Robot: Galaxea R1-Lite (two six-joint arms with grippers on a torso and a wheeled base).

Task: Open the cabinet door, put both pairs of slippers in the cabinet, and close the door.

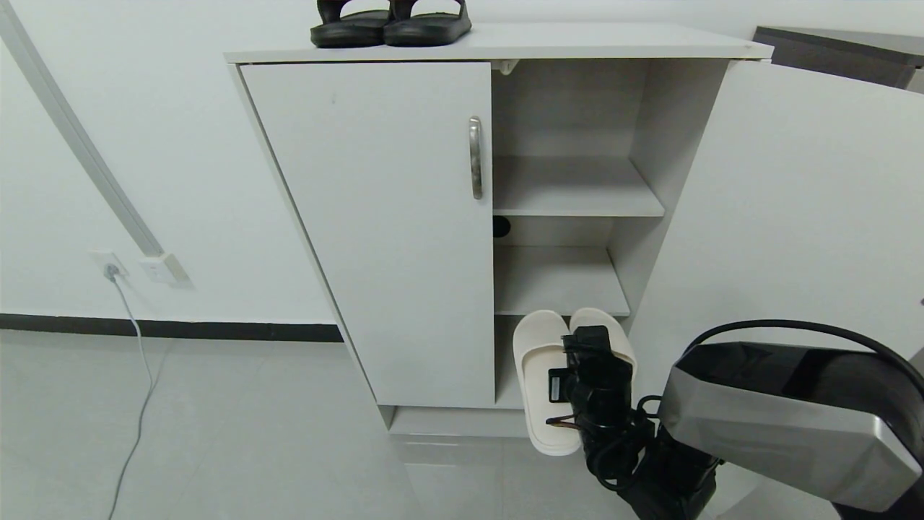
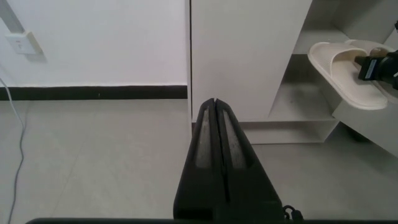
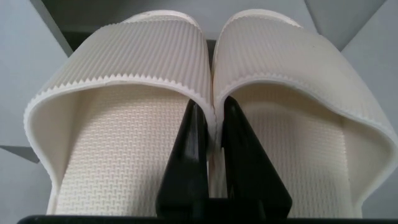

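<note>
I'm watching my right gripper (image 3: pixel 214 111) pinching the cream slippers (image 3: pixel 118 68) together by their inner edges, ribbed straps and waffled insoles showing. My left gripper (image 2: pixel 214 106) is sitting closed and empty.

white cabinet (image 1: pixel 577 43): right door (image 1: pixel 794 202) swung open, left door (image 1: pixel 375 217) closed. black slippers (image 1: pixel 390 22): pair side by side on the cabinet top, toward its left end. white slippers (image 1: pixel 538 375): pair side by side, toes at the bottom compartment opening, heels projecting to the near side, adjoining strap edges clamped in the right gripper (image 1: pixel 592 339).
</note>
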